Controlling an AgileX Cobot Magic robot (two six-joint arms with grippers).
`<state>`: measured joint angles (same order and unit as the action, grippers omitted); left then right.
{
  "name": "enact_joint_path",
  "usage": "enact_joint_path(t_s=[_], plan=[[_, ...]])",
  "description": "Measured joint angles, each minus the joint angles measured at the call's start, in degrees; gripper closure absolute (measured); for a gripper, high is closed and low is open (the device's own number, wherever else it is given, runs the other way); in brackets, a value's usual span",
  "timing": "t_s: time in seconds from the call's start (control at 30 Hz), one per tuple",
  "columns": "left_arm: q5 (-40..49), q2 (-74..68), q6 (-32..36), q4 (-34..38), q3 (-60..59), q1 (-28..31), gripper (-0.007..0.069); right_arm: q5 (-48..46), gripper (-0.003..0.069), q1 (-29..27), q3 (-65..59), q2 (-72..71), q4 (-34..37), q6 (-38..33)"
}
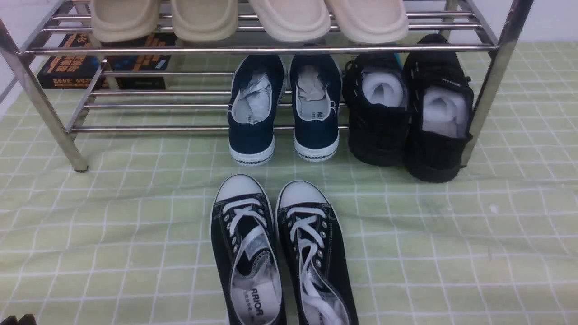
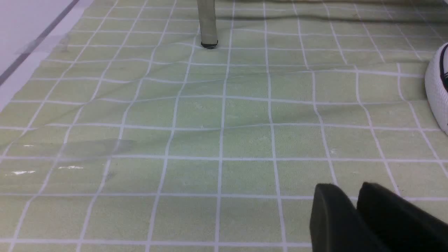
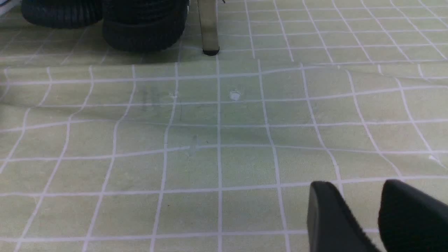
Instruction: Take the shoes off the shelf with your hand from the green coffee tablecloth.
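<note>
The shoes, two bulky all-black knit sneakers (image 1: 377, 122) (image 1: 435, 135) with white stuffing, sit on the right end of the lower tier of the chrome shelf (image 1: 271, 48). Their heels hang over the green coffee tablecloth (image 1: 451, 248). In the right wrist view their soles (image 3: 143, 31) show beside a shelf leg (image 3: 208, 31), far ahead of my right gripper (image 3: 357, 185). That gripper hangs low over the cloth, open and empty. My left gripper (image 2: 344, 187) is partly open and empty, low over the cloth and well short of the other front leg (image 2: 207, 24).
Navy WARRIOR sneakers (image 1: 253, 117) share the lower tier, left of the black pair. Black canvas sneakers with white toe caps (image 1: 246, 253) lie on the cloth in front, one toe cap (image 2: 437, 87) showing to my left wrist. Beige slippers (image 1: 203, 18) fill the top tier. A dark box (image 1: 104, 63) stands behind.
</note>
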<state>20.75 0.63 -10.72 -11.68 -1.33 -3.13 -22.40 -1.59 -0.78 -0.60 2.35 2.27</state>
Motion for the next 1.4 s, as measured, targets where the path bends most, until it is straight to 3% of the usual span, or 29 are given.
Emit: enact_joint_path(t_s=[1.07, 1.27, 1.3, 1.4], plan=[[0.1, 0.0, 0.0, -0.1, 0.0, 0.0, 0.0453, 0.0, 0.0419, 0.0, 0.0, 0.0, 0.4, 0.5], [0.1, 0.0, 0.0, -0.1, 0.0, 0.0, 0.0449, 0.0, 0.0419, 0.0, 0.0, 0.0, 10.8, 7.1], [0.1, 0.0, 0.0, -0.1, 0.0, 0.0, 0.0448, -0.2, 0.0419, 0.0, 0.0, 0.0, 15.7, 9.8], [0.1, 0.0, 0.0, -0.1, 0.0, 0.0, 0.0447, -0.8, 0.0419, 0.0, 0.0, 0.0, 21.9, 12.8]])
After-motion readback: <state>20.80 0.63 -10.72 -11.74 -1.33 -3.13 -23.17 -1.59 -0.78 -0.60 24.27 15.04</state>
